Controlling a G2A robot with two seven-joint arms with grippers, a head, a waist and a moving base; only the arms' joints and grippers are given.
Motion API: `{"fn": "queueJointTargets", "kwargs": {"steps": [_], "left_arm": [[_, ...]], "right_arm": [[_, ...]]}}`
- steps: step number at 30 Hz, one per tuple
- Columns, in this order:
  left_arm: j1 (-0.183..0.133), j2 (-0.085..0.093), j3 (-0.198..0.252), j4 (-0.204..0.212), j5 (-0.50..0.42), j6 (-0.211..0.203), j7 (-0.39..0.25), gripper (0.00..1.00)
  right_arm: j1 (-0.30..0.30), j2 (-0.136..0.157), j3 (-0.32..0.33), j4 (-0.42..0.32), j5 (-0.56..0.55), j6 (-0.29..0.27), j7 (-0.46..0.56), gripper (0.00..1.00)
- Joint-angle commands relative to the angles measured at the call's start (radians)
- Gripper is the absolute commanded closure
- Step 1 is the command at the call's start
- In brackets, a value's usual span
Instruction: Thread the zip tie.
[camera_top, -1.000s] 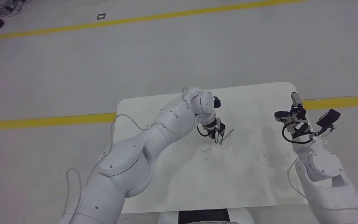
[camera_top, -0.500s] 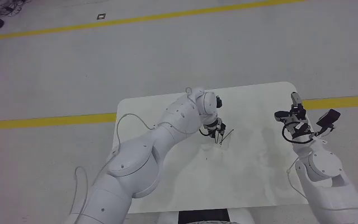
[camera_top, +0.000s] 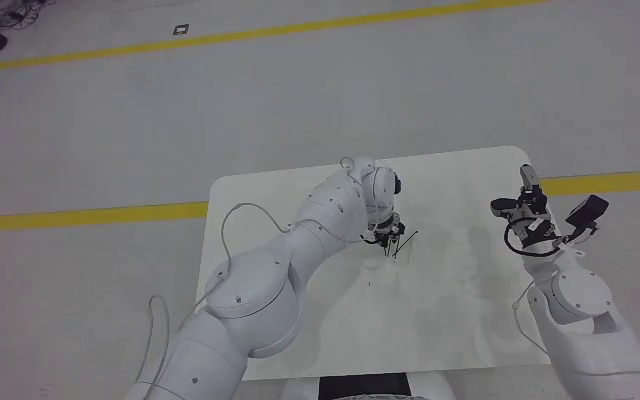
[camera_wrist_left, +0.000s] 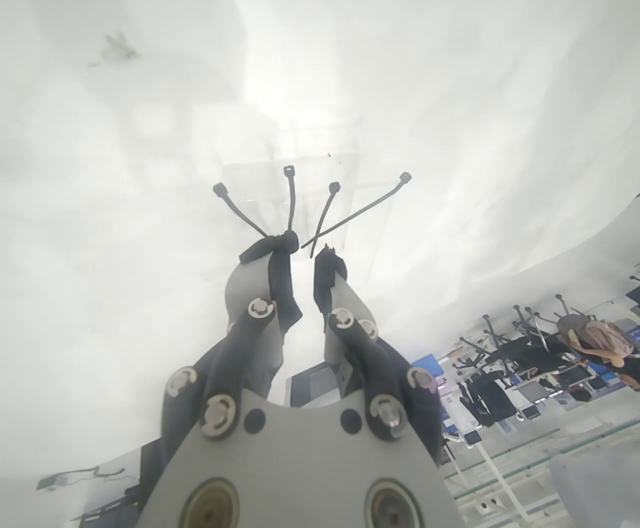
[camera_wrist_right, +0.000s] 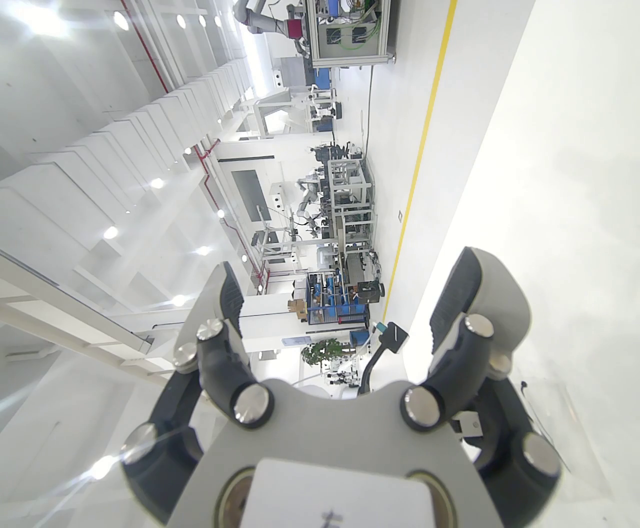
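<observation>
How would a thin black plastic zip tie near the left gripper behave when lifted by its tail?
The thin black plastic zip tie is a long, very slender strip, so probably light and bendy, drooping toward its small head. The white table looks smooth, so a push would likely slide it. Being narrow, it may slip from the left gripper.

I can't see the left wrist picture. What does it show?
The left gripper, its dark-tipped fingers a narrow gap apart, sits at the tail ends of several thin black zip ties. The ties fan out, heads away, on a white table.
</observation>
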Motion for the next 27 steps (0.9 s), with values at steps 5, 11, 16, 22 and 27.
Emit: {"fn": "queueJointTargets", "kwargs": {"steps": [5, 11, 16, 22, 27], "left_arm": [[0.008, -0.027, 0.006, 0.025, 0.066, 0.012, 0.010, 0.86], [0.015, -0.053, 0.006, 0.048, 0.110, 0.017, 0.026, 0.86], [0.013, -0.068, 0.005, 0.072, 0.109, 0.004, 0.041, 0.87], [0.014, -0.083, 0.005, 0.096, 0.110, 0.001, 0.061, 0.92], [0.023, -0.091, 0.002, 0.114, 0.102, -0.006, 0.081, 0.95]], "right_arm": [[0.000, 0.000, 0.000, 0.000, 0.000, 0.000, 0.000, 0.00], [0.000, 0.000, 0.000, 0.000, 0.000, 0.000, 0.000, 0.00], [0.000, 0.000, 0.000, 0.000, 0.000, 0.000, 0.000, 0.00], [0.000, 0.000, 0.000, 0.000, 0.000, 0.000, 0.000, 0.00], [0.000, 0.000, 0.000, 0.000, 0.000, 0.000, 0.000, 0.00]]}}
